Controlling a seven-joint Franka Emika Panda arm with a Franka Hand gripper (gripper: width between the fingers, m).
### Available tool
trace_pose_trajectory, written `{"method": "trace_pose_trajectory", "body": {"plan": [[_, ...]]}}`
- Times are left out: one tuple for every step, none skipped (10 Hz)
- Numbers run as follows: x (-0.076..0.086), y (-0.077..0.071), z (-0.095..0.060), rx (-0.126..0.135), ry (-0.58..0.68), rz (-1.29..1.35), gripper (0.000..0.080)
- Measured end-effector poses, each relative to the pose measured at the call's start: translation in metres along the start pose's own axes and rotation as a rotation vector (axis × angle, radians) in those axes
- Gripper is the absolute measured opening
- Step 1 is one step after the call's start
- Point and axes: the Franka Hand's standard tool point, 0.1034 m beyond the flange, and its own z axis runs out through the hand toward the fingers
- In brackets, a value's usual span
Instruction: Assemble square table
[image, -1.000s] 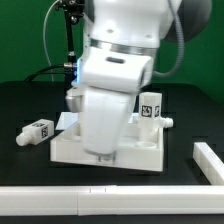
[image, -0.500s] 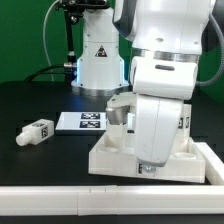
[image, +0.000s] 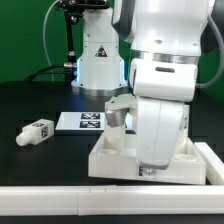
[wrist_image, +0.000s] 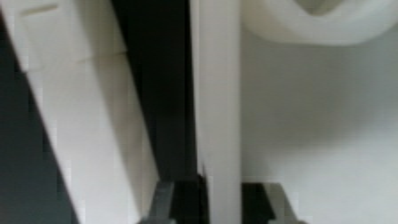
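The square table top (image: 110, 160), a white tray with corner sockets, lies at the exterior view's right. My gripper (image: 148, 172) reaches down onto its near side wall, and the arm hides most of the top. In the wrist view the gripper (wrist_image: 217, 200) is shut on the top's thin rim wall (wrist_image: 214, 90), with one dark finger (wrist_image: 175, 202) on each side. A round corner socket (wrist_image: 338, 20) shows beside the wall. A leg (image: 118, 117) stands at the top's far corner, partly hidden. One loose tagged leg (image: 37, 131) lies on the black table at the left.
The marker board (image: 85, 121) lies behind the top, near the robot base (image: 97, 60). A long white rail (image: 212, 160) runs along the right, close to the top's side. Another white rail runs along the front; it also shows in the wrist view (wrist_image: 80, 120).
Since one second ago the gripper and the table top have slid to the exterior view's right, up to the right rail, uncovering the marker board. Little change in the last half second.
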Motion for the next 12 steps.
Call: {"method": "trace_pose_trajectory", "body": {"plan": [[0.01,0.006,0.0,-0.009,0.01,-0.007,0.0057],[0.016,0.009,0.001,-0.017,0.008,-0.006,0.0057],[0.019,0.011,0.002,-0.019,-0.005,-0.016,0.0057],[0.021,0.012,0.002,-0.008,-0.018,-0.028,0.0057],[0.02,0.011,0.005,-0.009,-0.019,-0.033,0.0057],[0.019,0.011,0.005,-0.016,-0.016,-0.032,0.0057],[0.019,0.011,0.005,-0.016,-0.016,-0.03,0.0068],[0.019,0.011,0.005,-0.015,-0.016,-0.027,0.0068],[0.019,0.011,0.005,-0.015,-0.017,-0.025,0.0247],[0.017,0.013,0.002,-0.019,-0.018,0.001,0.0247],[0.015,0.015,-0.018,-0.03,-0.016,0.028,0.043],[0.012,0.008,-0.04,-0.039,-0.012,0.049,0.0558]]}}
